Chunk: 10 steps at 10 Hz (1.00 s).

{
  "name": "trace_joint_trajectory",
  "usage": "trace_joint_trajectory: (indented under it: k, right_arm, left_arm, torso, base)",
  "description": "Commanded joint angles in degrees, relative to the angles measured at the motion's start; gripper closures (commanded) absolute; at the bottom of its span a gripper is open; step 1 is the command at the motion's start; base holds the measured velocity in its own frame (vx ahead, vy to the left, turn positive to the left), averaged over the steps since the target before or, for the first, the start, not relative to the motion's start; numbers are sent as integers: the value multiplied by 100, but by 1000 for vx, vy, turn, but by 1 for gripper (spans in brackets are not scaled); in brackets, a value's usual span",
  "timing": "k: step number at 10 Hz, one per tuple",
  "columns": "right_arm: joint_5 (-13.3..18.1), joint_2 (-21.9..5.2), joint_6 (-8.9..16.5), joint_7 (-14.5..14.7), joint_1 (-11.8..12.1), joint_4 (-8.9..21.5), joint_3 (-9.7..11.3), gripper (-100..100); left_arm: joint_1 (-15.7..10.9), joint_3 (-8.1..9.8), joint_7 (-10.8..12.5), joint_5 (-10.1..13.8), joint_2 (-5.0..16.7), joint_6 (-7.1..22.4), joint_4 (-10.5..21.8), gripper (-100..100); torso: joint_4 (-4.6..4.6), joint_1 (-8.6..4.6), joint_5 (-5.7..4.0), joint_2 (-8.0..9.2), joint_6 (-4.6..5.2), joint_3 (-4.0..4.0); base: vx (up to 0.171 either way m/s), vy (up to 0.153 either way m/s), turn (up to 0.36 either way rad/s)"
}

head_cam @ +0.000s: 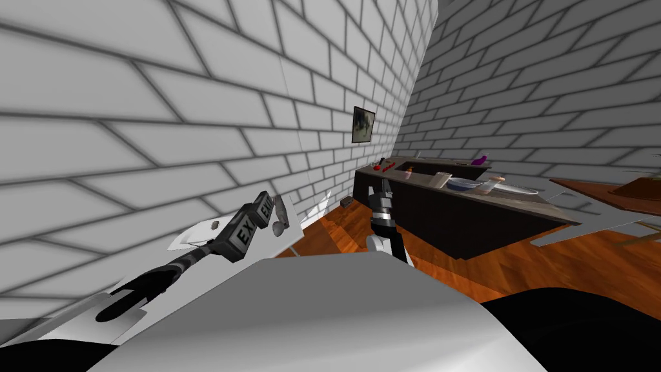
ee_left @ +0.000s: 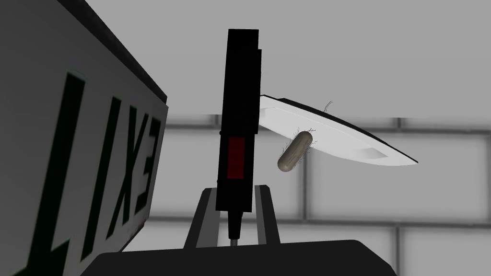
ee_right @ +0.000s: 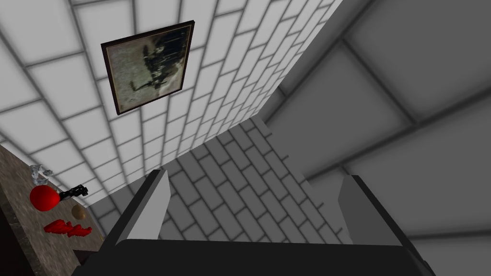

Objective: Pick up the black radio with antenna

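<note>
The black radio point(ee_left: 237, 96) is a slim black slab with a red patch, and a thin antenna sticks out of its end near the gripper body. It stands upright between the fingers of my left gripper point(ee_left: 235, 189), which is shut on its sides. A grey EXIT sign point(ee_left: 96, 158) is close beside it. In the head view my left arm point(head_cam: 184, 258) reaches out low on the left toward the brick wall, ending at the EXIT sign point(head_cam: 244, 232). My right gripper point(head_cam: 385, 187) is raised in front of me and stands open point(ee_right: 254, 206) with nothing between its fingers.
A white dish-like thing lies on the white table beyond the radio, with a small beige capsule-shaped thing point(ee_left: 295, 151) in front of it. A dark counter point(head_cam: 452, 219) with bowls and small red items stands ahead on the wood floor. A brown table point(head_cam: 613, 190) is at the right.
</note>
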Motion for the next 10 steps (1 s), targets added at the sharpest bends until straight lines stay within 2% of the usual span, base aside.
trace_joint_trajectory:
  k: [1,2,3,4,5,6,7,8,9,10]
  right_arm:
    - [0,0,0,0,0,0,0,0]
    - [0,0,0,0,0,0,0,0]
    - [0,0,0,0,1,0,-1,0]
    - [0,0,0,0,1,0,-1,0]
    - [0,0,0,0,0,0,0,0]
    - [0,0,0,0,1,0,-1,0]
    - [0,0,0,0,1,0,0,0]
    - [0,0,0,0,0,0,0,0]
    - [0,0,0,0,0,0,0,0]
    - [0,0,0,0,1,0,-1,0]
  left_arm:
    - [63,32,-4,-6,-16,4,-164,100]
    - [358,324,-131,-76,-171,183,-429,100]
    - [516,434,-131,-76,-171,183,-610,100]
    - [598,434,-131,-76,-171,183,-821,100]
    - [835,698,-258,-146,-325,362,-1005,100]
    - [981,836,-258,-146,-325,362,-1180,100]
    - [1130,836,-258,-146,-325,362,-1337,100]
    - [1133,836,-258,-146,-325,362,-1504,100]
    - [1413,1124,-385,-217,-479,540,-1704,100]
    - [1574,1237,-385,-217,-479,540,-1887,100]
  torso:
    - [0,0,0,0,0,0]
    - [2,-5,-2,9,-2,6]
    - [2,8,-6,2,-18,3]
    - [0,14,-3,-8,-10,-3]
    - [0,8,-1,-9,4,-4]
    - [-2,13,-4,-16,-11,-8]
    - [-3,11,-5,-16,-6,-9]
    - [-2,5,-3,-6,-3,-4]
    - [1,-2,-4,3,4,2]
    - [0,4,-10,-7,-14,-2]
  base:
    - [-7,-10,-12]
    - [54,30,132]
    - [92,43,107]
    - [54,23,5]
    - [90,38,77]
    - [89,31,88]
    - [45,16,11]
    - [9,8,-2]
    - [75,25,114]
    - [93,33,92]
